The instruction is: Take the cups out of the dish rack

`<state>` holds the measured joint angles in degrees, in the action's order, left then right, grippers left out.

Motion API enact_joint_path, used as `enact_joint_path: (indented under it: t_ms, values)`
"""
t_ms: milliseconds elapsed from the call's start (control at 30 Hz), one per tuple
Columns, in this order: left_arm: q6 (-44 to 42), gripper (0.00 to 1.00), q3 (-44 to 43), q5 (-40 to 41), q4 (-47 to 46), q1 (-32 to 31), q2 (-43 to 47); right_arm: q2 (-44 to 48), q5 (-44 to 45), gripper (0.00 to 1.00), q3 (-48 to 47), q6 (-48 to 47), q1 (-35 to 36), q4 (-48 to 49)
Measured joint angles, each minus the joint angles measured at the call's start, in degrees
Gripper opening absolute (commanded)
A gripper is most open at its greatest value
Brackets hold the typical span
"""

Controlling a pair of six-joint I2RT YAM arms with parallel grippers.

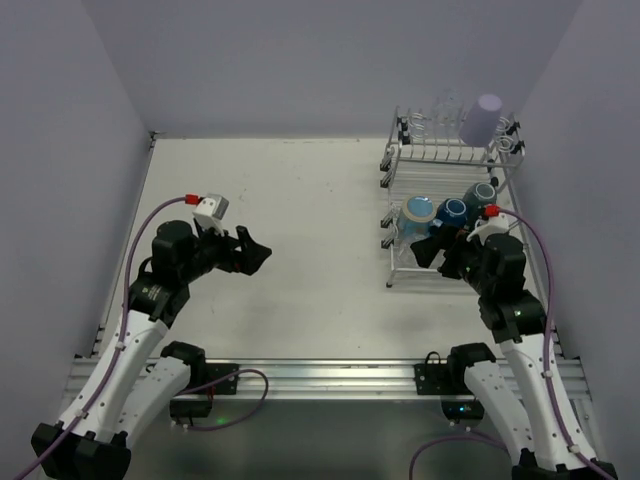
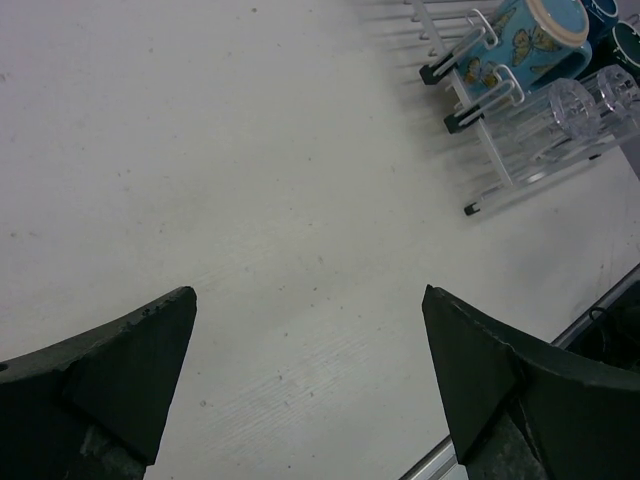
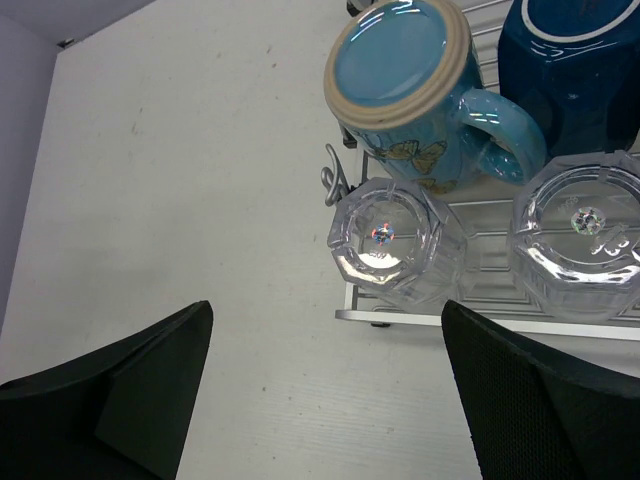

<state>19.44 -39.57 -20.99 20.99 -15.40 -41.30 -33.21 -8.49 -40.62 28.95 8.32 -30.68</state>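
I read the white counter (image 1: 300, 200) with the dish rack (image 1: 445, 152) standing at its far right.

- The right gripper (image 3: 327, 303) hangs just in front of the rack's lower tier, jaws wide and empty.
- The left gripper (image 2: 309, 291) hovers over bare counter, well apart from the rack, jaws wide and empty.
- Lower tier: a light blue mug (image 3: 400, 85) and two clear glasses (image 3: 395, 240), base-up, with a dark blue mug (image 3: 575, 80) beside them.
- Upper tier: a lavender tumbler (image 1: 482, 120).

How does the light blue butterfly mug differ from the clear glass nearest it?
The light blue mug is opaque with a butterfly print; the clear glass is see-through. The mug has a handle; the glass has none. The glass sits at the near edge of the dish rack, the mug behind it. Both stand upside down.
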Motion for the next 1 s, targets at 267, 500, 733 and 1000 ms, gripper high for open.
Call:
enact_joint_path:
  t_ms: [267,500,733,1000]
  values:
    - [-1.07,1.0,0.31,-4.59,-1.36,0.0,-0.2,-7.08,5.03,0.99,-2.23,-0.44,7.26,-1.07]
    - [-1.07,1.0,1.25,-6.16,-2.19,0.0,0.92,-12.33,11.54,0.92,-3.96,-1.18,9.18,-2.03]
    - [-1.07,1.0,1.51,-6.49,-3.02,0.0,1.46,-17.31,15.56,0.84,-4.7,-2.12,13.0,-2.38]
    - [-1.07,1.0,1.88,-6.73,-3.15,0.0,1.46,-23.78,19.87,0.86,-5.99,-2.45,13.31,-2.27]
